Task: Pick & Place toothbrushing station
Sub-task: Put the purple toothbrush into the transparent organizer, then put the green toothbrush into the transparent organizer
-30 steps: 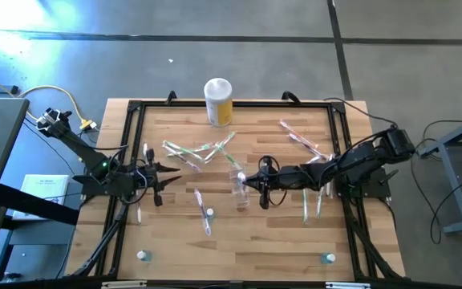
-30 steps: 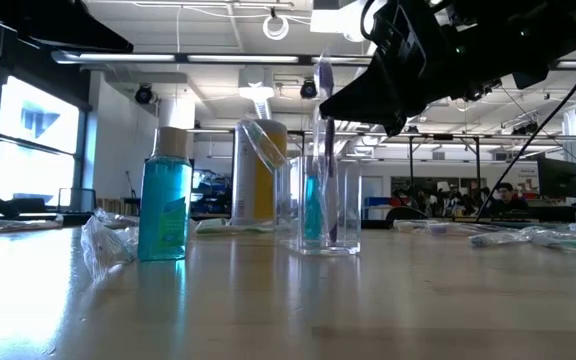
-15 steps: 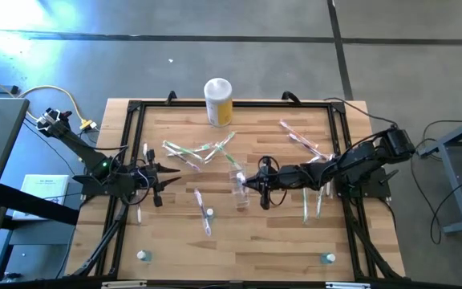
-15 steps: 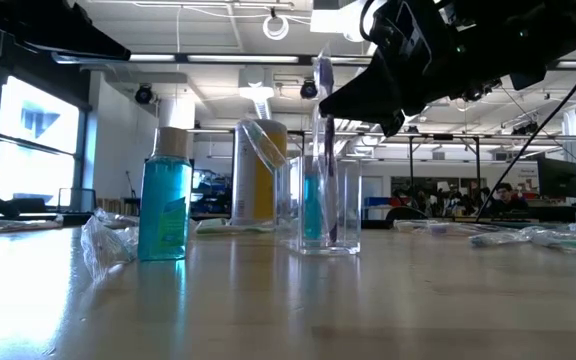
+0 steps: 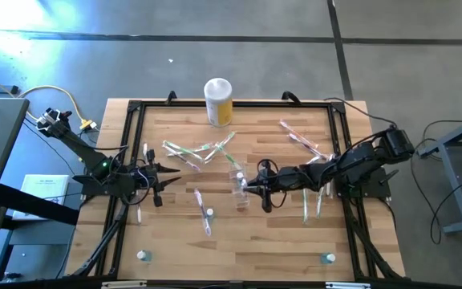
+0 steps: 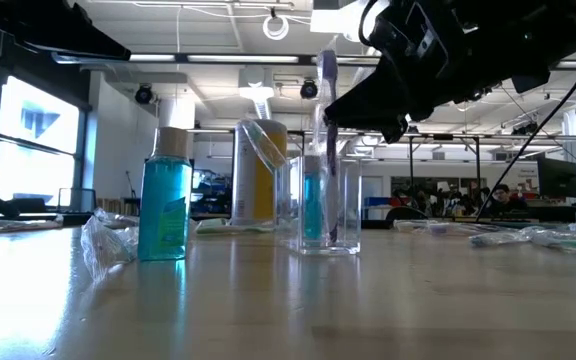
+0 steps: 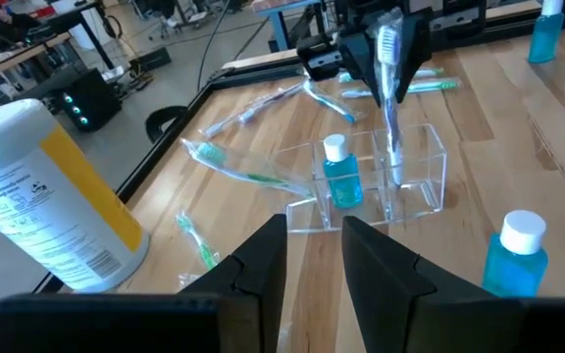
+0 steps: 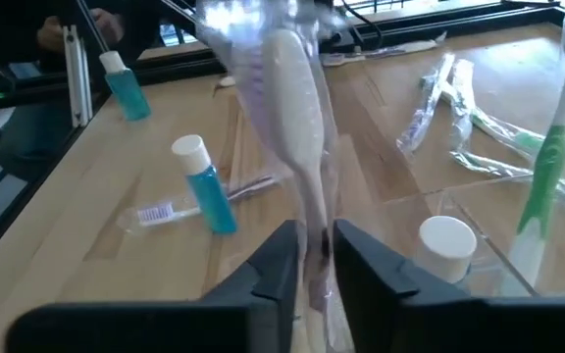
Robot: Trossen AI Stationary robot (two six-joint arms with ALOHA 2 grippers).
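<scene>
Wooden worktop: clear cup stands central. Right tool, at its three o'clock, is letting go of a toothbrush upright inside; left tool waits at nine o'clock, nearly closed, empty

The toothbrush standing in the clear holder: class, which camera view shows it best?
Left wrist view: the toothbrush stands upright, bristles up, in the clear holder. Low view: slim upright strip. Right wrist view: blurred close-up. High view: barely distinguishable.

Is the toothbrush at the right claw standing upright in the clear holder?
Upright: the translucent toothbrush stands bristles-up inside the clear plastic holder, under the right claw.
</scene>
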